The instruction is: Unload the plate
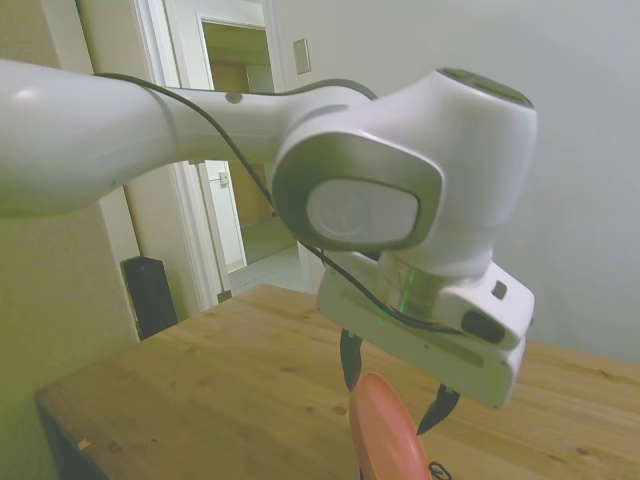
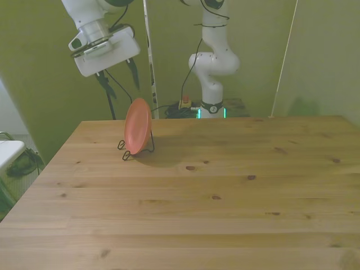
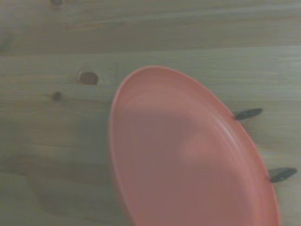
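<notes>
The near stretch of the wooden surface [image 2: 185, 225] lies bare, just pale planks and a few dark knots. Further back, toward the front view's left and close to the far edge, the plate [image 2: 138, 125] stands nearly upright on its rim in a small black wire rack [image 2: 125, 151], leaning a little, its salmon-pink face turned partly toward the room. In the side view the plate [image 1: 385, 432] shows as a narrow pink oval low in the picture, with a loop of the rack [image 1: 438, 470] peeking out beside it. From the wrist view the plate [image 3: 188, 155] fills about a third of the picture, its shallow rim plain to see, and two dark tips of the rack [image 3: 248, 113] poke out from behind its edge onto the wood. Above the plate hangs the gripper [image 2: 120, 80], tilted, its white head up and toward the front view's left of the plate. Its two dark fingers [image 2: 134, 73] are spread well apart with nothing between them; in the side view the gripper [image 1: 395, 385] has one finger on each side of the plate's upper rim, though I cannot tell whether either touches it. In the front view the fingertips look to be clear above the rim. Behind all this, past the far edge, the arm's white base [image 2: 214, 73] rises against the green wall [image 2: 315, 50].
</notes>
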`<state>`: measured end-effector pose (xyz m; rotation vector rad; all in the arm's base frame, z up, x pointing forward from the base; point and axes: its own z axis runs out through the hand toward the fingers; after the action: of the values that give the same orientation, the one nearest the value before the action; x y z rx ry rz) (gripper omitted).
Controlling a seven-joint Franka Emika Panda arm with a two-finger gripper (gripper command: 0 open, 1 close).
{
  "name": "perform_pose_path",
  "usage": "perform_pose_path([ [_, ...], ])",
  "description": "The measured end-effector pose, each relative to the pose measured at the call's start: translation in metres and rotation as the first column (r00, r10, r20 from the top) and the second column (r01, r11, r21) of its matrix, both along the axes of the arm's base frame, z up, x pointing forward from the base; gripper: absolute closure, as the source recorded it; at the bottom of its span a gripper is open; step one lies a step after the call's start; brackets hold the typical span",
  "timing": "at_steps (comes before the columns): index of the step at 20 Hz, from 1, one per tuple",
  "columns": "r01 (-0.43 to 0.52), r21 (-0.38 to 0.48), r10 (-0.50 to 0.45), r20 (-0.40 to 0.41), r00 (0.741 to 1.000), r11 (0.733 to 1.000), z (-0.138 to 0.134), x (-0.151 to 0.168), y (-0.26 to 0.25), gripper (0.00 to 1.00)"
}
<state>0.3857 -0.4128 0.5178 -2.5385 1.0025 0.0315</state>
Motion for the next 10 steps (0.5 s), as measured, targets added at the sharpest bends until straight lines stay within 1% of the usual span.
perform_pose_path([
  [3,-0.014,0.069,0.015,-0.014,1.0,0.998,-0.018,0.009,-0.001,0.0],
  [6,-0.038,0.09,0.04,-0.021,0.999,0.995,-0.029,0.025,0.008,0.0],
  [10,-0.086,0.104,0.087,-0.011,0.996,0.991,-0.031,0.045,0.028,0.0],
])
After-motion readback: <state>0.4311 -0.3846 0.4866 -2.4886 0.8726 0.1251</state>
